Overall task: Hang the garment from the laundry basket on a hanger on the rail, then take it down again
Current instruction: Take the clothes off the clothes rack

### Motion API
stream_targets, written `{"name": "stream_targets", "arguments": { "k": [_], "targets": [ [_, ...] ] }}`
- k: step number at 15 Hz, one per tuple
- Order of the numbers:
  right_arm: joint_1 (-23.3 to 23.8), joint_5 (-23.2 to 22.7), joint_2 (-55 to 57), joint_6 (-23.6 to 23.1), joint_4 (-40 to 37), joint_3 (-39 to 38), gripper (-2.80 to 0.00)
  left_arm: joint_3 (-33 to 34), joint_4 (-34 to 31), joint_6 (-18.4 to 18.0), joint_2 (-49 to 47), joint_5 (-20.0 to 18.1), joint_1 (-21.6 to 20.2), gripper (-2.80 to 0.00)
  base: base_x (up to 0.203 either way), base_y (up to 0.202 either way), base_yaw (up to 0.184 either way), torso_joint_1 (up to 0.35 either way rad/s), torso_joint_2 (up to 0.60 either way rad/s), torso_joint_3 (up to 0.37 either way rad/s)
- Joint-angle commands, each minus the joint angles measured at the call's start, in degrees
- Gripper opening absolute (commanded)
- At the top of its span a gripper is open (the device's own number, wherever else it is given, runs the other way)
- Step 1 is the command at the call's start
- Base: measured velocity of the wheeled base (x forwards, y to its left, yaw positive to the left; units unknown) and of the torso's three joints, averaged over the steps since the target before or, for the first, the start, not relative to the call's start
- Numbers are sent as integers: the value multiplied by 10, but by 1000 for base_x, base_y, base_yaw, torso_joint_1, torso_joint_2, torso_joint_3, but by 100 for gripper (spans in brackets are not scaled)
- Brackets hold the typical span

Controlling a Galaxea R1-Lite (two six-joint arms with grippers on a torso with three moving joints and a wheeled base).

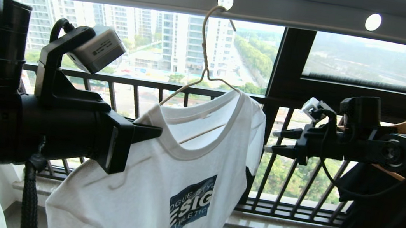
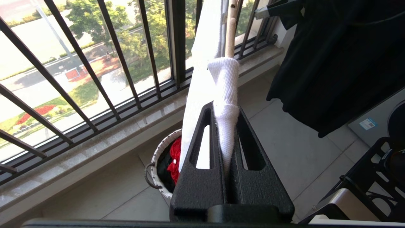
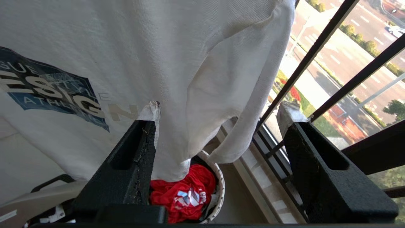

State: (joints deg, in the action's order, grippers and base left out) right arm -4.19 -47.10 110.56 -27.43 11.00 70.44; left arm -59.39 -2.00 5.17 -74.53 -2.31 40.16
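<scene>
White printed T-shirt (image 1: pixel 162 187) hangs on thin cream wire hanger (image 1: pixel 204 57), hooked in grey holed rail (image 1: pixel 279 12). Left tool (image 1: pixel 147 132) pinches its shoulder; right tool (image 1: pixel 272 140) spread, empty, just right.

T-shirt (image 1: pixel 162 187) chest print (image 1: pixel 191 204), beside left gripper (image 1: pixel 153 133) | "…SIG…" large | "ATHLETIC" beneath | top line partly legible: "…GUE STYL…"

left gripper (image 1: pixel 153 133) fingers pinched, right gripper (image 1: pixel 276 139) fingers apart

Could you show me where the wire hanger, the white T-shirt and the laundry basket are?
hanger (image 1: pixel 204 53): head view, on its long neck.
T-shirt (image 1: pixel 146 189): head view, on its chest.
laundry basket (image 3: pixel 221 186): right wrist view, on its woven rim.
</scene>
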Motion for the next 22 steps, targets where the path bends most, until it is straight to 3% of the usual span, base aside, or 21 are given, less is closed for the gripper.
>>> {"name": "stream_targets", "arguments": {
  "k": [1,3,4,9,10,11,14,19,21,22],
  "targets": [
    [18,-5,-72,1,1,-36,0,1,1,1,-12,1,0,-280,0,0,0,0,0,0],
    [28,-12,-125,2,2,-73,0,1,2,1,-16,0,0,-280,0,0,0,0,0,0],
    [29,-15,-151,2,2,-89,-280,1,2,1,-18,0,0,-280,0,0,0,0,0,0],
    [27,-24,-271,35,0,-164,-280,1,3,2,-23,-1,0,-280,0,0,0,0,0,0],
    [26,-24,-288,46,1,-177,-280,2,3,3,-22,0,0,-209,0,0,0,0,0,0],
    [26,-24,-304,54,1,-191,-280,2,3,3,-19,0,0,0,0,0,0,0,0,0],
    [26,-24,-338,95,2,-215,-280,2,2,3,-1,-3,3,0,0,0,0,0,0,0],
    [26,-30,-388,104,0,-254,-280,30,-11,5,37,1,3,0,0,0,0,0,0,0],
    [30,-93,-401,134,2,-270,-280,42,-12,17,60,4,-25,0,0,0,0,0,0,0],
    [30,-100,-408,156,2,-274,-280,45,-12,30,79,4,-29,0,0,0,0,0,0,0]
  ]
}}
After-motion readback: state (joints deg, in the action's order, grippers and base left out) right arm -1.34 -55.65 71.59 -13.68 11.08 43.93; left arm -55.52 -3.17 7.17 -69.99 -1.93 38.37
